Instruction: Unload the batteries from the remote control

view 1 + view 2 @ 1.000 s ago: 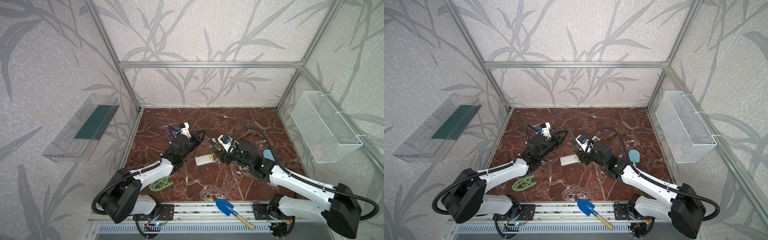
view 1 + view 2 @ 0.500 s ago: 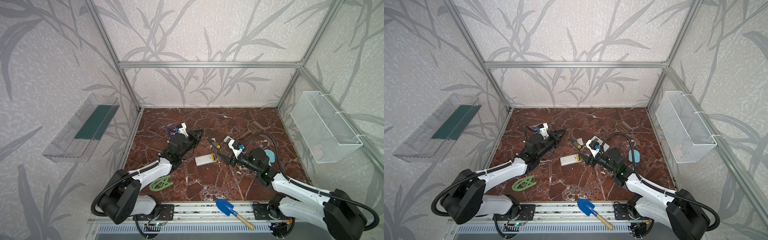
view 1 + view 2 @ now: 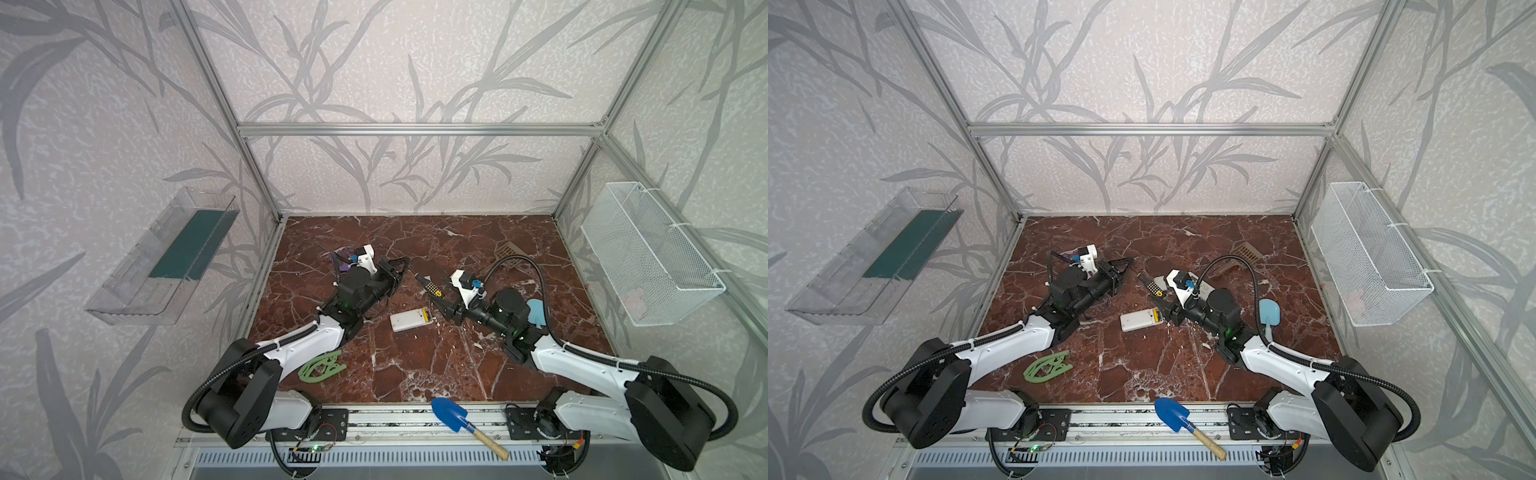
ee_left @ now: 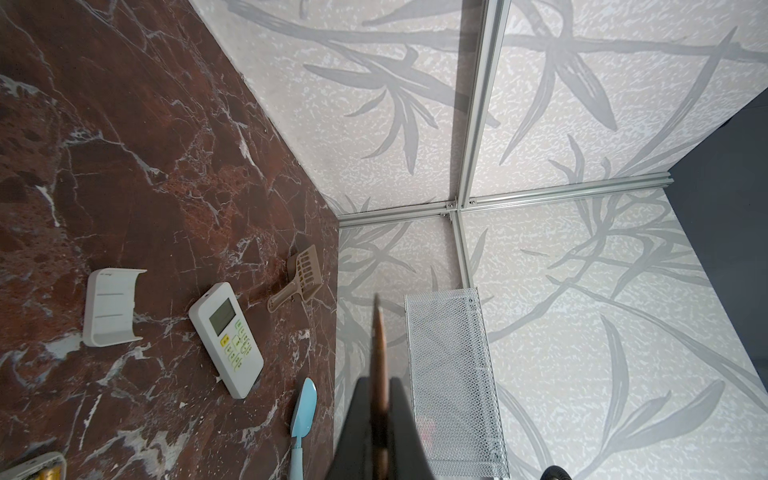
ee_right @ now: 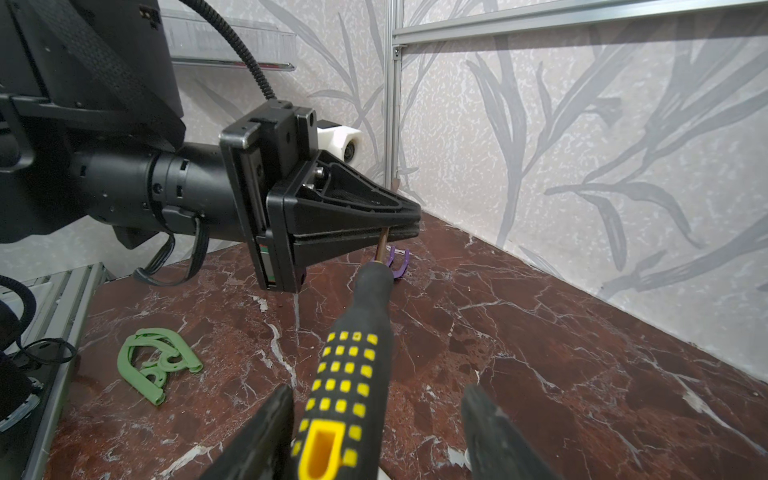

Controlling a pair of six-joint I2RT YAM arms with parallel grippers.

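Note:
The white remote control (image 3: pixel 409 321) lies back up on the marble floor, its compartment open with yellow batteries (image 3: pixel 424 313) showing inside; it also sits in the corner of the left wrist view (image 4: pixel 37 467). My left gripper (image 3: pixel 405 264) is shut on the metal shaft (image 4: pixel 379 332) of a black-and-yellow screwdriver (image 3: pixel 430 286), holding it above the floor. My right gripper (image 5: pixel 374 399) is open, its fingers on either side of the handle's end (image 5: pixel 353 365), with a clear gap on one side. A second remote (image 4: pixel 226 338) lies face up beside a loose white cover (image 4: pixel 110 307).
A green plastic hanger piece (image 3: pixel 322 368) lies front left and a blue trowel (image 3: pixel 451 415) on the front rail. A light-blue scoop (image 3: pixel 536 311), a tan scoop (image 3: pixel 509 249) and a purple tool (image 5: pixel 395 259) lie about. A wire basket (image 3: pixel 648 253) and a clear shelf (image 3: pixel 166 257) hang on the walls.
The right arm drew back to the right, then came in again to the screwdriver handle's end, its jaws narrowing a little. The left gripper has kept its hold on the shaft.

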